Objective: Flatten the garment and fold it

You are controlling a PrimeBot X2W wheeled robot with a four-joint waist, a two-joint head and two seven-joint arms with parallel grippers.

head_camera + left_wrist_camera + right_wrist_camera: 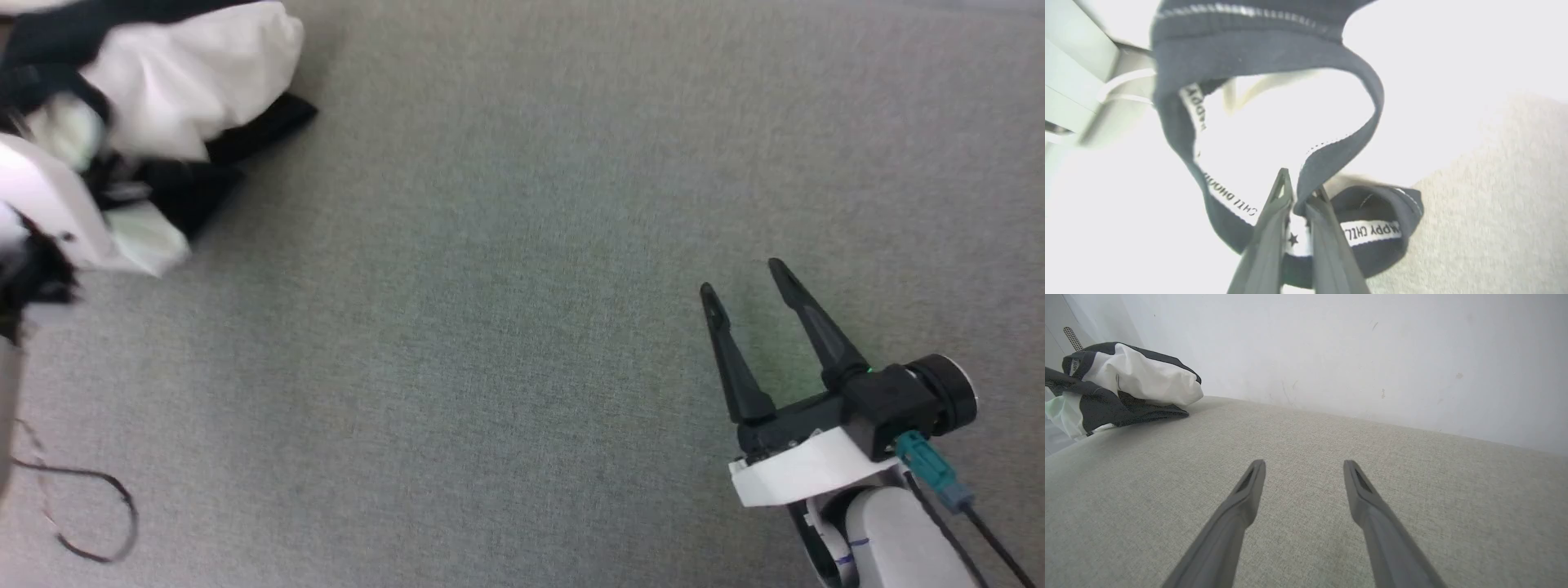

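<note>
Grey woven cloth [522, 327] covers the work surface from the near edge to the far one. Nearest, at the lower right of the head view, the right gripper [740, 276] is just above the cloth with its two dark fingers spread wide and nothing between them; the right wrist view shows the same gripper [1303, 462] parted over bare cloth. At the lower left of the head view a thin black cable [133, 510] loops on the cloth. Farther off, at the left edge, a white part of the left arm [45, 200] reaches into the garment [188, 73], which is bunched in a heap of white and black at the far left corner, well apart from the right gripper. In the left wrist view the left gripper [1301, 181] is closed on the black neckline [1359, 102], pinching the trim between its fingertips; a white tape [1372, 230] with printed letters runs along the inside of that trim. From the right wrist view the garment [1139, 375] sits crumpled at the far left of the cloth, with a white wall [1372, 343] behind it.
</note>
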